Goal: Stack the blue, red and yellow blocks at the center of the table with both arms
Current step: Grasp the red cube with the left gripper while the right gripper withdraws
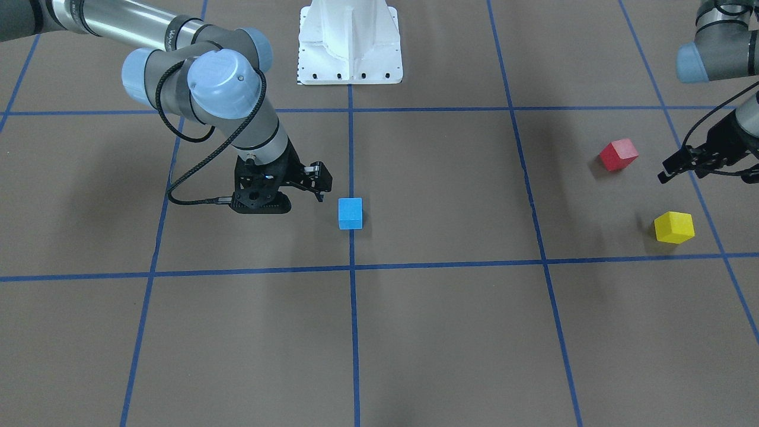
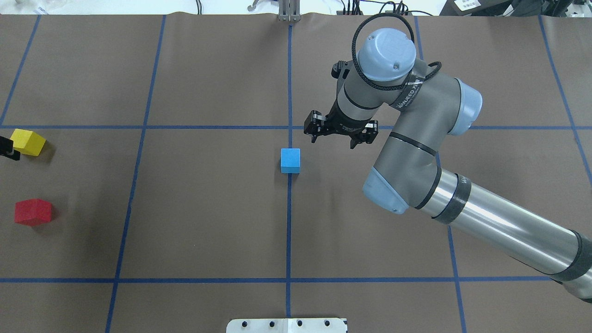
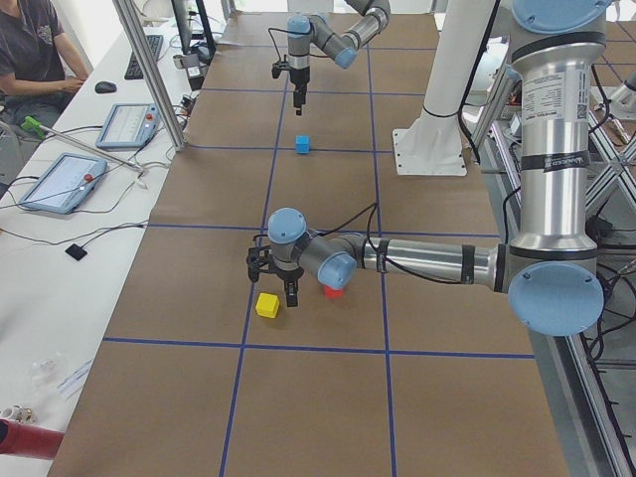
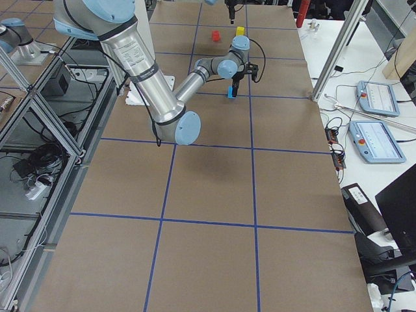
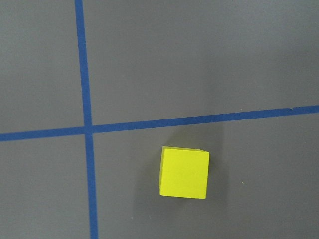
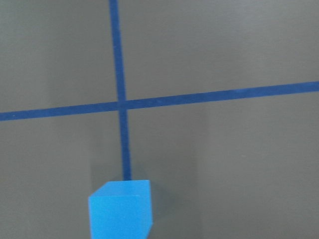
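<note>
Right gripper (image 2: 334,140) jaws apart, left gripper (image 1: 686,169) hovering low

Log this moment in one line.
stack: none | blue block: centre, alone | red block, yellow block: robot's left, apart | right end effector: open, beside blue | left end effector: open, near yellow

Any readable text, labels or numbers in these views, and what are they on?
Nothing reads cleanly.
Right arm, black band: white lettering, too blurred to quote.
Left arm, white label: too small to read.
Blue block, red block, yellow block: no markings.
</note>
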Controlling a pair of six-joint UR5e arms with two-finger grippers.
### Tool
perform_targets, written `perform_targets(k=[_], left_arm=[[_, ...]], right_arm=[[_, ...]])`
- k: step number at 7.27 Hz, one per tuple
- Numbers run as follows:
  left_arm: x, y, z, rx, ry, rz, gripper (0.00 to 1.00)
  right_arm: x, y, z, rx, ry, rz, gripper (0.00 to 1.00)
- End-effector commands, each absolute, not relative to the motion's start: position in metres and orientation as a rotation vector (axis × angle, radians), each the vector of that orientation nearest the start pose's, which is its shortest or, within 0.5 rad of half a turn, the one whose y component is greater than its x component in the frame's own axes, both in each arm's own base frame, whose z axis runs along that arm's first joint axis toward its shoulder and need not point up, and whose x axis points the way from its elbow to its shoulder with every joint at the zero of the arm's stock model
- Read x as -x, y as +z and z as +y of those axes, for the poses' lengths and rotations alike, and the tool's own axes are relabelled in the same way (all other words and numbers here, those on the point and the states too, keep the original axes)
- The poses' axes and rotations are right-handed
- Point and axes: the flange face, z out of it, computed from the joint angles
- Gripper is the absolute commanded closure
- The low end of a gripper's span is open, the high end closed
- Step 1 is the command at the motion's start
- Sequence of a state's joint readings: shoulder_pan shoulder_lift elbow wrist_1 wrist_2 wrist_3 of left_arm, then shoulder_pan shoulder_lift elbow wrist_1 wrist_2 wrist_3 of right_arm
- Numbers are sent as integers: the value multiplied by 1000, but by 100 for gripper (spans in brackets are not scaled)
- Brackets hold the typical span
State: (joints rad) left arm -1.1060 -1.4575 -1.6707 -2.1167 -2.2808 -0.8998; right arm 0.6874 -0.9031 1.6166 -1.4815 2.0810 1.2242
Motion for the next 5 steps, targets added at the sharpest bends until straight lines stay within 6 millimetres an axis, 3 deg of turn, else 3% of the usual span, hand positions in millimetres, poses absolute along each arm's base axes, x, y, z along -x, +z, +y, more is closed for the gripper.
perform_targets(k=[1, 2, 3, 5], left_arm=[[-203, 591, -393, 88, -311, 823, 0], [-196, 595, -379, 97, -309, 811, 0], [-198, 605, -368, 111, -296, 789, 0], [-213, 604, -361, 124, -269, 786, 0]], right_arm=[[471, 247, -504, 30, 127, -902, 0], [470, 249, -503, 31, 128, -901, 0], [471, 253, -503, 33, 129, -895, 0], [472, 256, -502, 35, 130, -892, 0]])
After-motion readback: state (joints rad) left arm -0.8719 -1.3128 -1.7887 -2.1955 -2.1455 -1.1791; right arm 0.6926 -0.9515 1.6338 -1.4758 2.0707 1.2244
